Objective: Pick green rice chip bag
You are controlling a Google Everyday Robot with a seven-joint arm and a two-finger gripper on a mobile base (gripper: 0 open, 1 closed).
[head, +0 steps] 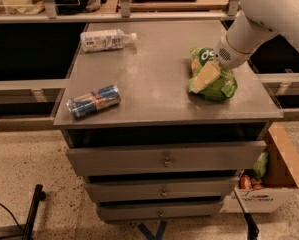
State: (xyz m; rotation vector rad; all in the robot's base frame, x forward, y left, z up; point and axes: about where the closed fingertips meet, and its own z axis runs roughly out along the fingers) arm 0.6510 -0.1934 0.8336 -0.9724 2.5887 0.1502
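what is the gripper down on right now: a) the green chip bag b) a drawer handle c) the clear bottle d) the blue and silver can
a: the gripper sits on the green rice chip bag at the right side of the cabinet top, while the can lies near the front left edge and the bottle lies at the back left.

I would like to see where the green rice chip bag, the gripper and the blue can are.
green rice chip bag (226, 87): camera view, its lower right side.
gripper (203, 80): camera view, its tip, over the bag.
blue can (94, 101): camera view, middle of its side.
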